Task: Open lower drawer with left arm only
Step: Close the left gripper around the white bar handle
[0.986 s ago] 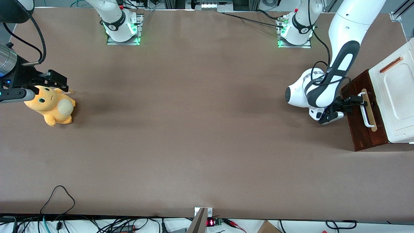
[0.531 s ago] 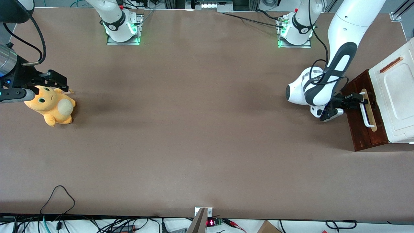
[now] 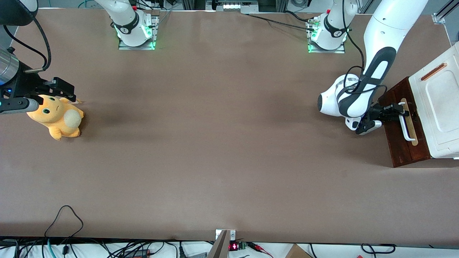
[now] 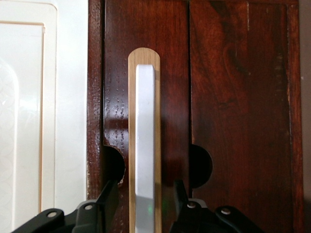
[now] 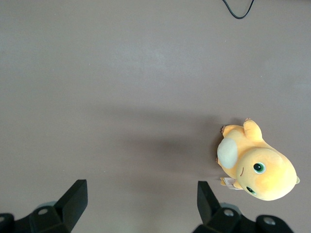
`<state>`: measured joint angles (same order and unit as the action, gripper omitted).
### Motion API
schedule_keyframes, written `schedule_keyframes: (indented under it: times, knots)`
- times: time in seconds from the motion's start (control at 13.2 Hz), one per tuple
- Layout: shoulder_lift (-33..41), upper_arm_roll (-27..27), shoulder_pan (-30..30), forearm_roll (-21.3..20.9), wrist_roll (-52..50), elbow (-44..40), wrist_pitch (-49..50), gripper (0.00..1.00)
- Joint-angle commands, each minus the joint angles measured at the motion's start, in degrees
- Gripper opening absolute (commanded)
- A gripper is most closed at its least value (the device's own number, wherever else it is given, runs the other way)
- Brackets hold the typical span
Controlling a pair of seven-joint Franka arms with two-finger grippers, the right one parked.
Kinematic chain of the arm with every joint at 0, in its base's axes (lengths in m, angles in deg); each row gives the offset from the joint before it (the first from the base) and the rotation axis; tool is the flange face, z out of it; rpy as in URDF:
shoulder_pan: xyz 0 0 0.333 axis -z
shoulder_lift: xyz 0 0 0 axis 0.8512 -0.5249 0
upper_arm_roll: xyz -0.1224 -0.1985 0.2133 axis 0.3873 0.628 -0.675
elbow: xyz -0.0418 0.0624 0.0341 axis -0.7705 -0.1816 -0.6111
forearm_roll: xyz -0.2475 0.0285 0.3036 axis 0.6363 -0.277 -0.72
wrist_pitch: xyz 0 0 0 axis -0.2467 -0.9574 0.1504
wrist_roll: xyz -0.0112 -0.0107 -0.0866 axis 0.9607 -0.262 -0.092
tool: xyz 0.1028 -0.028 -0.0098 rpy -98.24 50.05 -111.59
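One left arm [image 3: 376, 46] reaches down from its base at the table's edge farthest from the front camera, toward the working arm's end of the table [image 3: 215, 143]. Its gripper [image 3: 396, 109] sits at the end of the handle [image 3: 407, 123] that is farther from the front camera, right in front of the drawer [image 3: 398, 143].

In the left wrist view the gripper [image 4: 142, 206] is spread open, not clamped: its two fingers [image 4: 108, 204] stand one on each side of the single white handle [image 4: 145, 145], with a gap between each finger and the bar. The handle lies along one pale strip [image 4: 131, 145] with a rounded end, set into the drawer [image 4: 233, 97] front. Two dark round notches are cut in the wood, one beside each finger.

The drawer has a dark reddish-brown front and stands at the table's working-arm end, near the edge, under one white cabinet top [image 3: 439, 104]. That top carries one small copper handle [image 3: 433, 71] near its corner farthest from the front camera. From the front view the drawer front juts out past the white top toward the middle of the table.

One yellow plush toy [image 3: 57, 120] lies on the table toward the parked arm's end, well apart from the drawer. It shows also in the right wrist view [image 5: 257, 167], lying on bare brown table [image 5: 121, 97].
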<state>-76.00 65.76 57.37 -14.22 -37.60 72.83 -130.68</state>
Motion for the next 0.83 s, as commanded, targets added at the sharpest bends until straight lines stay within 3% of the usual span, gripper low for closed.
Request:
schedule_keyframes:
  times: [0.0,0.15,0.76]
  knots:
    - [-0.6,-0.2,-0.2,-1.7,-1.0,0.0,0.9,0.40]
    - [-0.7,-0.3,-0.2,-1.7,-1.0,0.0,0.7,0.35]
    - [-1.3,-1.1,-0.2,-4.4,-0.9,-0.4,0.2,0.35]
